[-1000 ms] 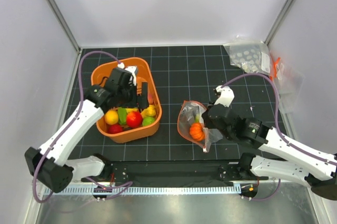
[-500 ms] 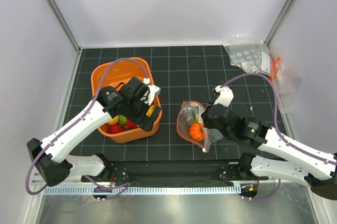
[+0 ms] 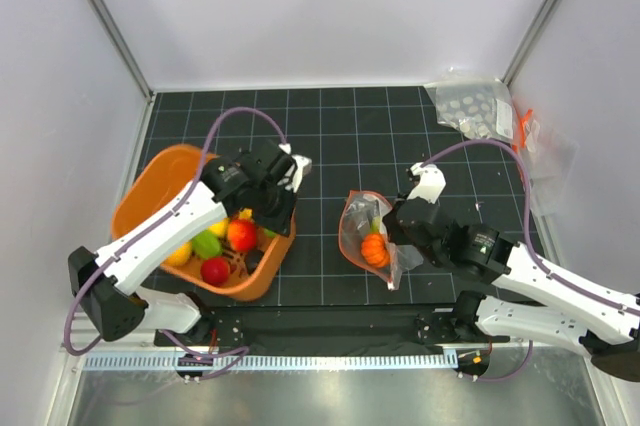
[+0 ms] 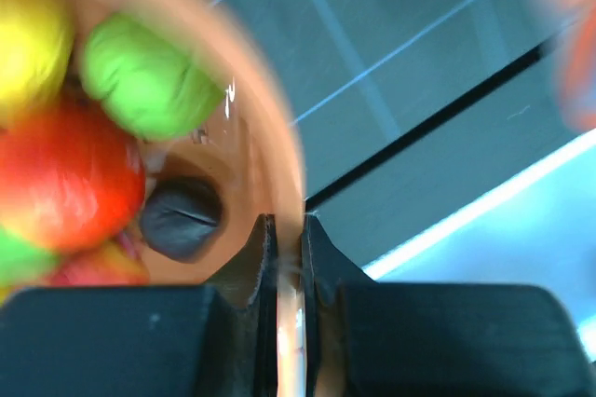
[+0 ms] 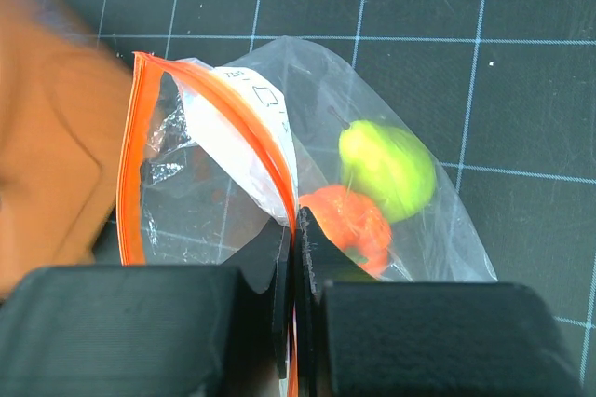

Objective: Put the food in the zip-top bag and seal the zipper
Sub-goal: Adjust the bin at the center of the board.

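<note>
Left fingers point(image 4: 260, 262) clamp basket point(image 4: 277, 150); right fingers point(image 5: 282, 262) pinch zipper point(image 5: 244, 127)

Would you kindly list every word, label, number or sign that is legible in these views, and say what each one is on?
White label on the zip-top bag: faint grey print with a small square outline, too blurred to read.
Orange basket: no markings visible.
No other text, number or brand mark is legible in any view.
</note>
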`<action>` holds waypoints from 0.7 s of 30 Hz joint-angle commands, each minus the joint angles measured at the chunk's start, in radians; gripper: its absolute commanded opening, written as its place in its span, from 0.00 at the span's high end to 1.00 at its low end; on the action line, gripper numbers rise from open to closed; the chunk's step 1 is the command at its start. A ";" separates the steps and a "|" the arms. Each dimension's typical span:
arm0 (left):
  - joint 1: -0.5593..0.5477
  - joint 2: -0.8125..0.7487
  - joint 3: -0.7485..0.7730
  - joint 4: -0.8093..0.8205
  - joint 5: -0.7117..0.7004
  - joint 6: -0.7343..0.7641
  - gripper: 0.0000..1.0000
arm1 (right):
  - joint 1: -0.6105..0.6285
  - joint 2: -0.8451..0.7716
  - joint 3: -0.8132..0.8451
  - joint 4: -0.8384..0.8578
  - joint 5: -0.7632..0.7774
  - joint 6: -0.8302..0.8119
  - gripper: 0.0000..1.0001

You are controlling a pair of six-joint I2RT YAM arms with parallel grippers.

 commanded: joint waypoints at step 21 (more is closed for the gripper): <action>0.118 0.330 0.422 0.238 -0.095 -0.265 1.00 | -0.001 -0.037 -0.007 0.014 0.002 0.007 0.99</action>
